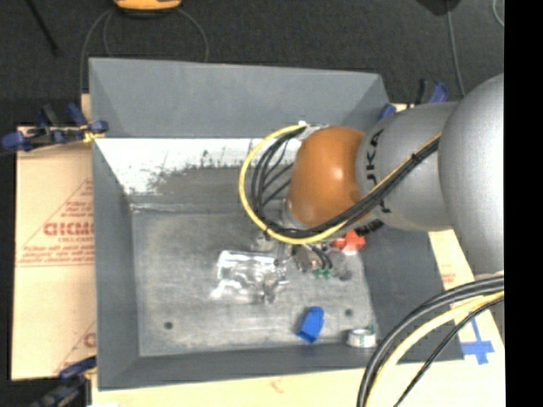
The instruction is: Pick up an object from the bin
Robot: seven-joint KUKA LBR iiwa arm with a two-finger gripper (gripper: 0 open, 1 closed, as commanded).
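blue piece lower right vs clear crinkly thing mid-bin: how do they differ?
Colour: the blue piece is opaque blue; the clear crinkly thing is see-through with shiny glints.
Shape: the blue piece is compact and blocky; the clear crinkly thing is crumpled and irregular.
Spread: the clear crinkly thing covers more floor than the blue piece.
Both lie loose on the bin floor, apart.

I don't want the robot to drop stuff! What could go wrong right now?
1. The claw sits at the right edge of a clear crinkly plastic thing in the middle of the bin. It looks thin and slippery, so it might slide away or crumple.
2. A small red thing and a green bit lie close under the arm, so they could get bumped or pinched along by mistake.
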